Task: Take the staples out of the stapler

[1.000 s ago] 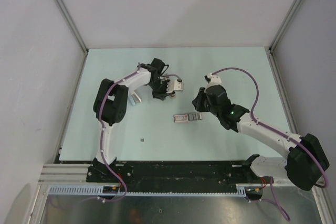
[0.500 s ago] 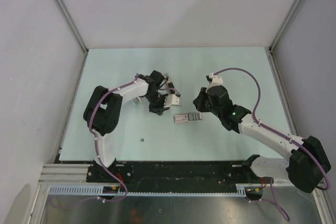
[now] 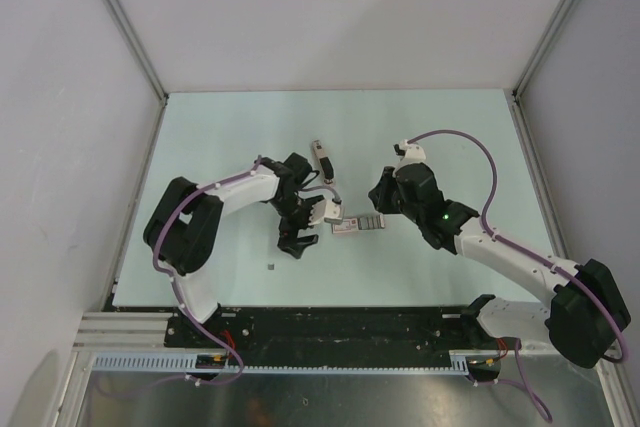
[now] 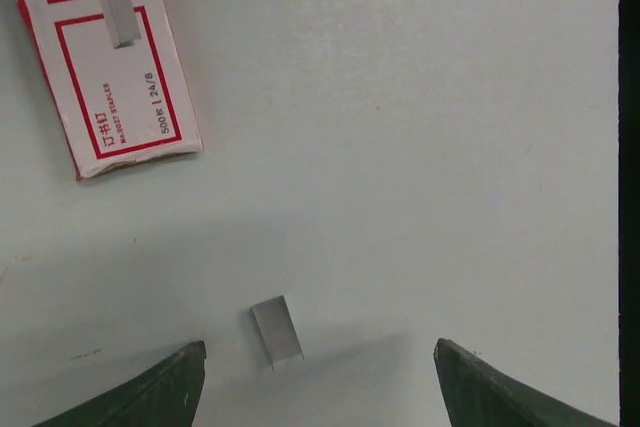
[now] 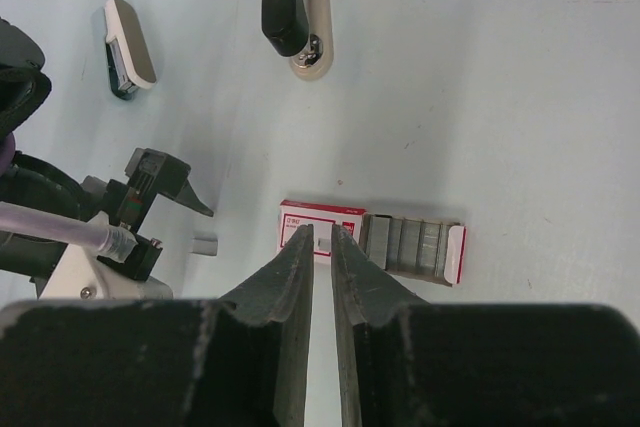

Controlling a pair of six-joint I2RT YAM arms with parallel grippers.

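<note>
Staple box (image 4: 105, 67) reads "deli", "500", "24/6".

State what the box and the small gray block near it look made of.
Box: likely thin card, matte white with red print. Gray block: probably metal, a staple strip, going by its dull silver-gray sheen.

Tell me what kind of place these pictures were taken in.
Most likely a robotics lab test cell: plain white panel walls in an aluminium frame, a pale table, and the left arm and right arm bolted to a black rail at its near edge.
</note>
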